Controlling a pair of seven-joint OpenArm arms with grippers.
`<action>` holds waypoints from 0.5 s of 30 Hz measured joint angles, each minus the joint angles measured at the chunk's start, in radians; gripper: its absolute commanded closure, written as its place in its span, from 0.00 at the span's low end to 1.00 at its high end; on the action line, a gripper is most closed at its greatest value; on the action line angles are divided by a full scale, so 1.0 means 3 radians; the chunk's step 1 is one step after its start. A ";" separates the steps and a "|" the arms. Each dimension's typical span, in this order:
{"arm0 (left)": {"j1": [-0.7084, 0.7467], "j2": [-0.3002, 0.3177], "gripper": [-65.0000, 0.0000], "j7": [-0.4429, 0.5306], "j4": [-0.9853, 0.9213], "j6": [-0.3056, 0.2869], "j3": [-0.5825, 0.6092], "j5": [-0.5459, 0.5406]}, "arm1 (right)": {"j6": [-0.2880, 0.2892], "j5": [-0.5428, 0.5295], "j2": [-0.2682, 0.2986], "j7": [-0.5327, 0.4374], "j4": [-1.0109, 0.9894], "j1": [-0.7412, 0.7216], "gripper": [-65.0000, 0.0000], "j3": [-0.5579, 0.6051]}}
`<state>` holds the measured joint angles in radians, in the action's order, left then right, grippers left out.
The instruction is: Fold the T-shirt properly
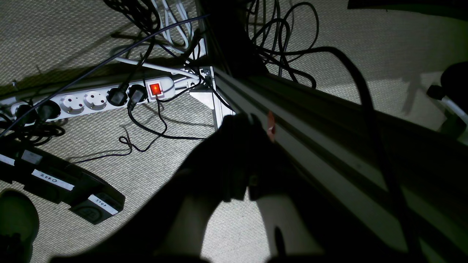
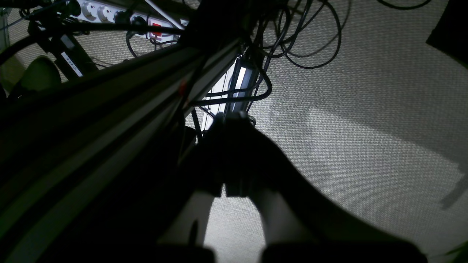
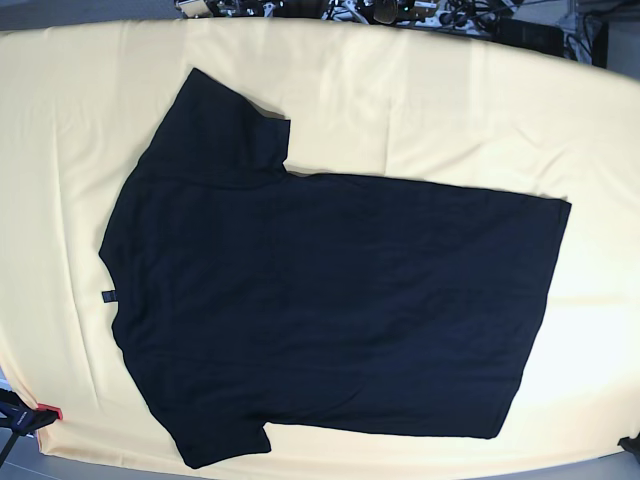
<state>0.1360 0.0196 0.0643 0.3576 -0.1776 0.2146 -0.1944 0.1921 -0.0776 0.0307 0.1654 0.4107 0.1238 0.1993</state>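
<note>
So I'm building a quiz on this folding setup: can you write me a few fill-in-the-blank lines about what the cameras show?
1. The T-shirt lies spread flat on a pale ____ cloth.
2. The T-shirt's colour is ____.
3. In the left wrist view, the power strip's switch glows ____.
4. In the base view, the T-shirt's sleeves point toward the ____ sides.

Missing words: yellow; black; red; top and bottom
</note>
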 measured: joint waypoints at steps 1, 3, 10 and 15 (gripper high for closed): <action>0.0000 0.0000 1.00 0.0000 0.0000 0.0000 0.0000 0.0000 | 0.0000 0.0000 0.0000 0.0000 0.0000 0.0001 1.00 0.0000; 0.0000 0.0000 1.00 0.0000 0.0000 0.0000 0.0000 0.0000 | 0.0000 0.0000 0.0000 0.0000 0.0000 0.0000 1.00 0.0000; 0.0001 0.0003 1.00 0.0000 0.0036 -0.0001 0.0000 0.0001 | 0.0000 0.0000 0.0000 0.0000 0.0000 0.0000 1.00 0.0000; 0.0000 0.0003 1.00 0.0000 0.0053 -0.0001 0.0000 0.0000 | -0.0001 0.0000 0.0000 -0.0001 0.0053 0.0009 1.00 0.0000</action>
<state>0.1360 0.0204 0.0643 0.3737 -0.1780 0.2146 -0.1944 0.1917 -0.0776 0.0307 0.1650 0.4267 0.1265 0.1993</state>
